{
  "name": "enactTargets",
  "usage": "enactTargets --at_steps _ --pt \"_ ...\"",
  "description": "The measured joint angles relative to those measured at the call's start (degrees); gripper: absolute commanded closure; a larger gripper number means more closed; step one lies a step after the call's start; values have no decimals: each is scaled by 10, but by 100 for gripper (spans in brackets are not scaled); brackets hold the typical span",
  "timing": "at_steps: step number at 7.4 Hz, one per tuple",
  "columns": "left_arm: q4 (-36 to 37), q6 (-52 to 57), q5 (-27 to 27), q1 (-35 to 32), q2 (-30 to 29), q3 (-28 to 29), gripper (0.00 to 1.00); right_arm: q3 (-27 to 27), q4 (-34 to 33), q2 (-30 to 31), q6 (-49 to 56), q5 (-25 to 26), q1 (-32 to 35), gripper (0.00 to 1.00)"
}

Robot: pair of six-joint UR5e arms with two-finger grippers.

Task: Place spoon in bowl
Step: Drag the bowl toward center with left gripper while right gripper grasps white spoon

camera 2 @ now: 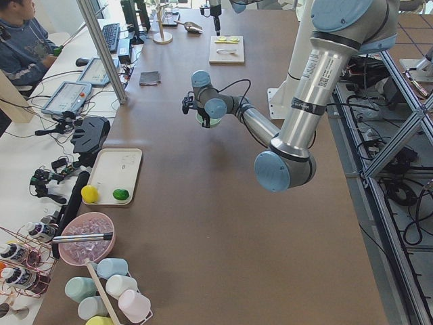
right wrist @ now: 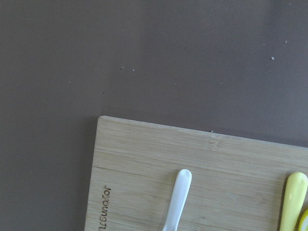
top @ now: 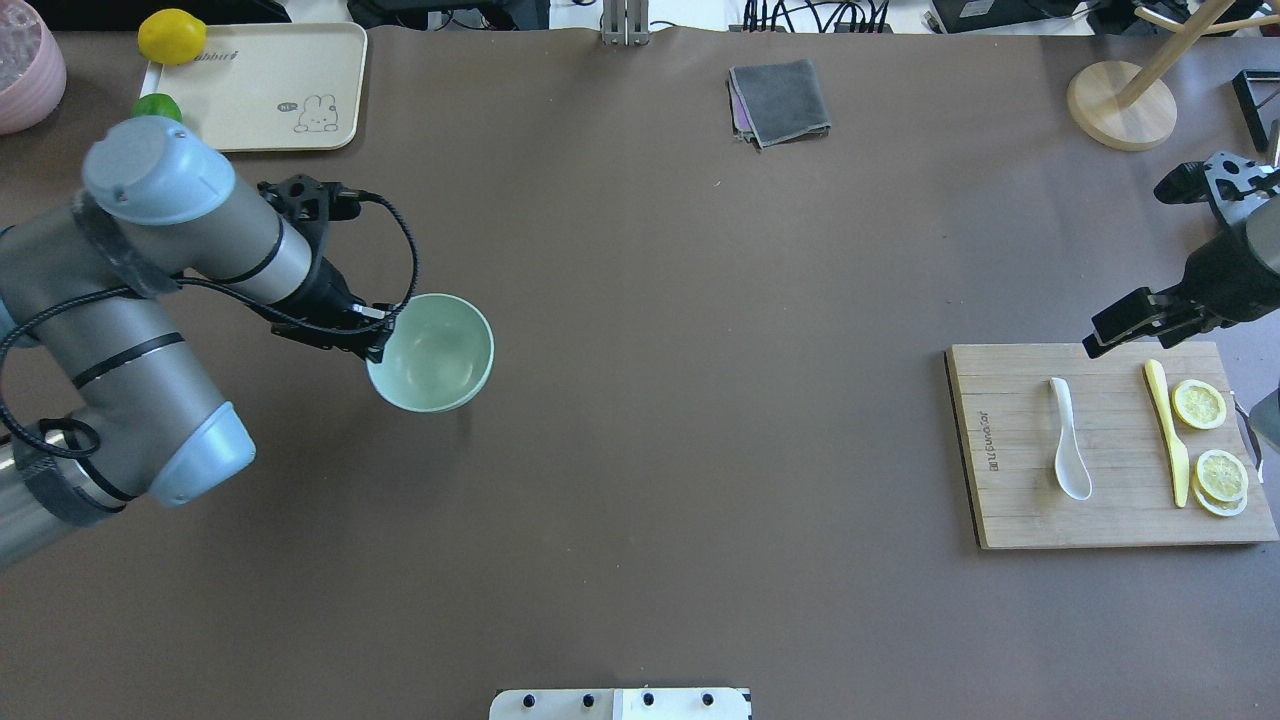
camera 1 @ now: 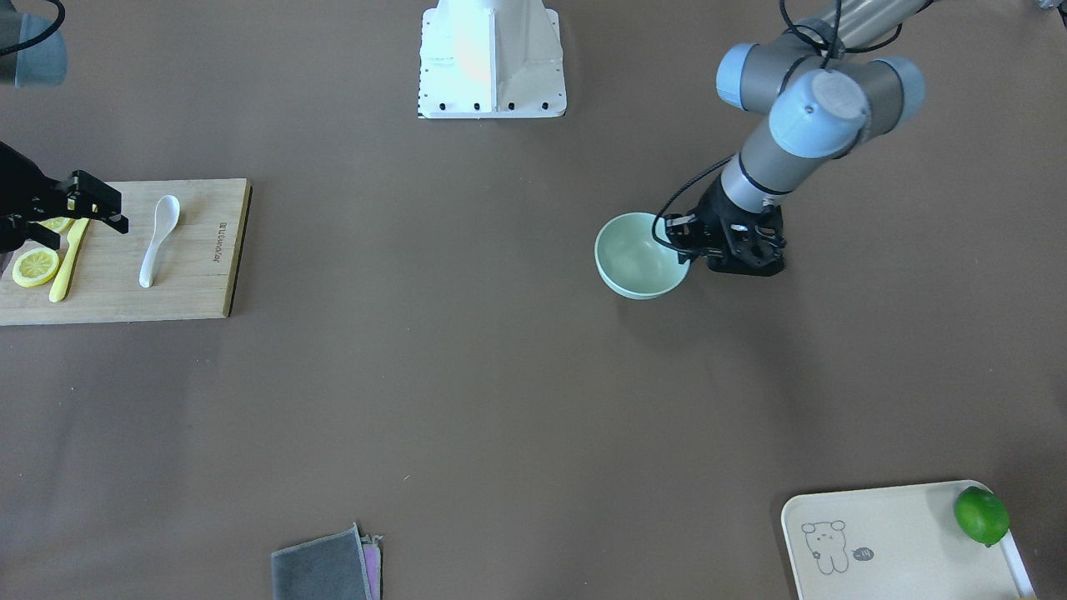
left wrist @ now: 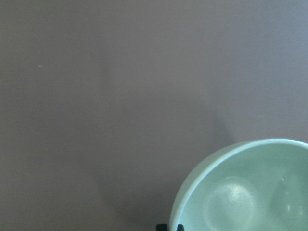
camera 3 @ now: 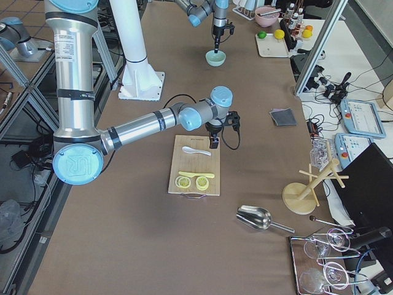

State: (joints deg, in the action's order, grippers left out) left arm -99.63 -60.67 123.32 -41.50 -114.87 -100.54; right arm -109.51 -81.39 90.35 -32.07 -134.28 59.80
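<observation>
got the left gripper (camera 1: 685,243) pinched shut on the rim of the bowl (camera 1: 633,265), on the side nearest its own arm. looks lifted a touch off the table (camera 1: 500,375) (judging by the shadow underneath, can't swear to it). probably held like that to bring it closer to the spoon or keep it steady for the drop. nothing inside it yet.

basically step one here: spoon (camera 1: 158,237) lying flat on the cutting board (camera 1: 200,283), scoop end toward the robot, way across the table from the bowl. right gripper (camera 1: 93,204) hovering above the board, jaws looking spread with nothing between them, nearer the yellow knife (camera 1: 68,262) and the lemon slices (camera 1: 35,267) than the spoon. guessing a sideways shift toward the spoon handle before coming down.

as for obstacles: knife lying roughly parallel to the spoon, near but not touching, so easy to bump with wide-open jaws. nothing standing between board and bowl. tray (camera 1: 884,542) with a lime (camera 1: 981,515) and a folded grey cloth (camera 1: 321,571) over on the operators' side, well apart from all that.
</observation>
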Motion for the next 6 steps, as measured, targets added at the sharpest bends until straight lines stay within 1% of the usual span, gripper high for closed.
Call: enactTargets --at_steps 1,3,4,6 --pt "23 -37 -22 24 -34 1 100 0 11 1 -39 11 -15 15" --pt "39 -94 -60 72 -83 16 100 2 17 5 -79 17 -30 18" --pt "40 -115 -79 93 -109 36 100 5 17 8 -84 18 -36 20" --pt "38 -146 -110 124 -154 77 100 18 17 9 -111 20 -48 21"
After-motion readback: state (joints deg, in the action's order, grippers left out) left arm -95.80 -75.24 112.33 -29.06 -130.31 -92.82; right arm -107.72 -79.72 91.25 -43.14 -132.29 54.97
